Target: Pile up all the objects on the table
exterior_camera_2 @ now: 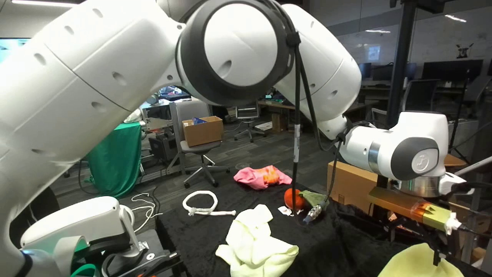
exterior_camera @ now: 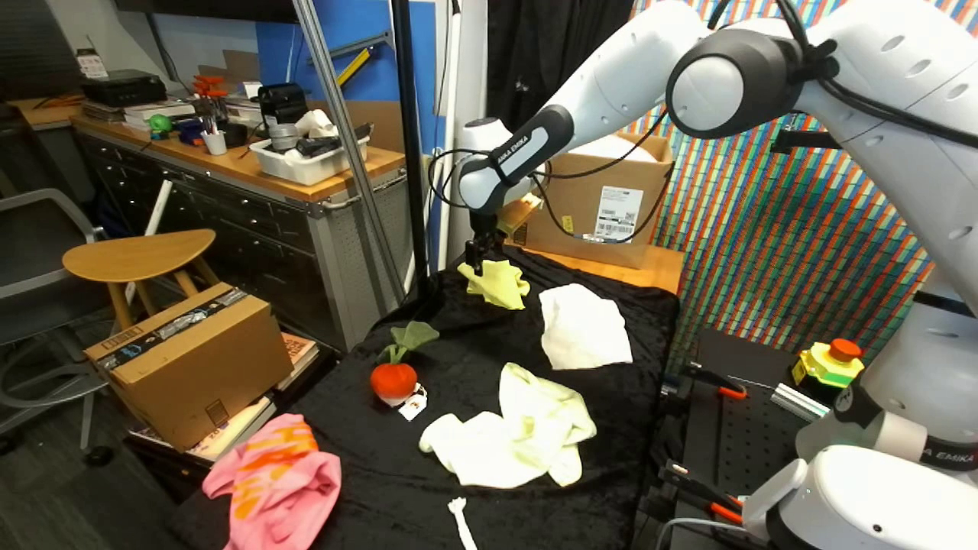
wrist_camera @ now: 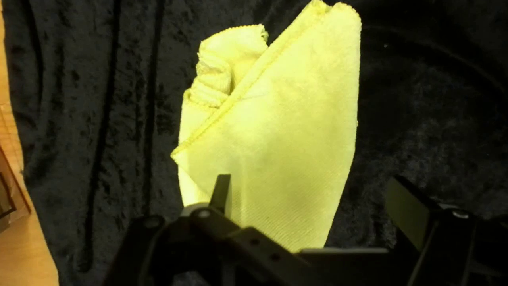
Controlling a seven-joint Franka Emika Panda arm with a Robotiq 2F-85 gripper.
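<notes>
A yellow cloth [exterior_camera: 500,286] lies folded at the table's far end; it fills the middle of the wrist view [wrist_camera: 285,131]. My gripper [wrist_camera: 309,190] is open and empty, its fingers apart over the cloth's near end, one finger beyond its edge. Whether they touch the cloth I cannot tell. A white cloth [exterior_camera: 584,328] lies beside it. A crumpled pale yellow cloth [exterior_camera: 527,435] lies mid-table. A red plush vegetable [exterior_camera: 393,380] with green leaves lies near one edge. A pink and orange cloth [exterior_camera_2: 263,177] and a white rope [exterior_camera_2: 209,211] lie at the opposite end.
Black velvet covers the table [exterior_camera: 451,344]. A black post [exterior_camera: 409,137] stands by its corner. A cardboard box [exterior_camera: 588,191] stands behind the far end. Another box [exterior_camera: 199,367] stands beside the table. A black perforated platform [exterior_camera: 752,443] adjoins the opposite side.
</notes>
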